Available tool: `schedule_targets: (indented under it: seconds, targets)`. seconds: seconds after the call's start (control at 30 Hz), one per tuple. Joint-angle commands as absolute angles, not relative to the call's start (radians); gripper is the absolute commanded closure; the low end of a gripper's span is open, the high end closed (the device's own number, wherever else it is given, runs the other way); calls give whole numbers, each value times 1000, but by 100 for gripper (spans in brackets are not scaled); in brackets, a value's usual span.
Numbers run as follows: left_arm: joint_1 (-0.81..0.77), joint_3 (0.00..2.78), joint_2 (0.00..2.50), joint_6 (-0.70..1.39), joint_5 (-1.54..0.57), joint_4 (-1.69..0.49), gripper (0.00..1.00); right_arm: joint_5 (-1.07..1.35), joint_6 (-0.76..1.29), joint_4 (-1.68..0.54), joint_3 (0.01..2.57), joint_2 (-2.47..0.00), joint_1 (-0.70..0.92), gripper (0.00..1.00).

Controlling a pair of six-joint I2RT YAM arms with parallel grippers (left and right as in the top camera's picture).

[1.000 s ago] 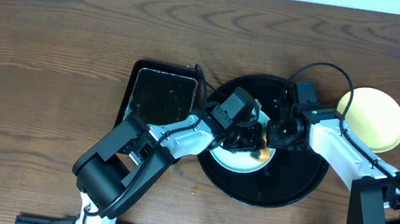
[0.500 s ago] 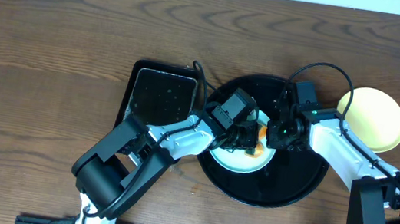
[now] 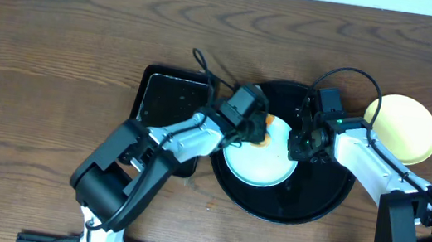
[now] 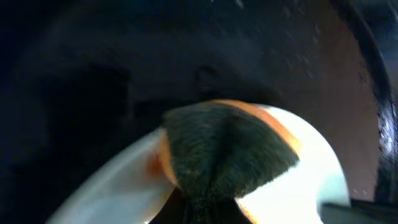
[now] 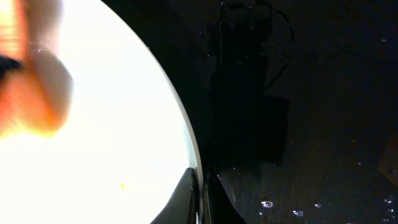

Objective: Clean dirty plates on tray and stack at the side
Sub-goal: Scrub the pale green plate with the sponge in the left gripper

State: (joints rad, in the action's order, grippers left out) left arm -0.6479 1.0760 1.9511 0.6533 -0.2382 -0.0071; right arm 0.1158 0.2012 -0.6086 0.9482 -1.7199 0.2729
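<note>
A pale mint-blue plate (image 3: 261,159) lies on the big round black tray (image 3: 319,193). My left gripper (image 3: 258,132) is shut on a dark sponge with an orange side (image 4: 227,149), pressed on the plate's upper left rim. Orange smear shows there on the plate (image 4: 155,165). My right gripper (image 3: 295,142) is shut on the plate's right rim (image 5: 198,186), one finger above and one below. The pale yellow plate (image 3: 403,127) sits on the table to the right of the tray. A second mint-blue plate is not in view.
A smaller rectangular black sponge tray (image 3: 169,106) lies left of the round tray, partly under my left arm. The brown wooden table (image 3: 49,57) runs wide to the left and back. Water droplets dot the round tray (image 5: 292,208).
My left gripper has swept the sponge from the plate's right middle up and left to its upper left rim. The orange in the middle was the sponge's side, which moved with it. My right gripper stayed on the rim.
</note>
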Motion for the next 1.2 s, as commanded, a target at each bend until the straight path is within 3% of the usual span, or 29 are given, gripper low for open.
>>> schedule_targets:
  seconds: [0.0,0.43,0.67,1.17]
  targets:
    - [-599,1079,1975,622,-123,-52,92,94,205,-624,953,-1707,289,99]
    - [-599,1094,1942,633,-316,-377,93,94,205,-624,953,-1707,289,99]
    - [-633,1104,1877,619,-498,-226,92,94,205,-624,953,-1707,289,99]
    - [-788,1104,1878,735,-321,-158,92,94,205,-632,953,-1707,289,99]
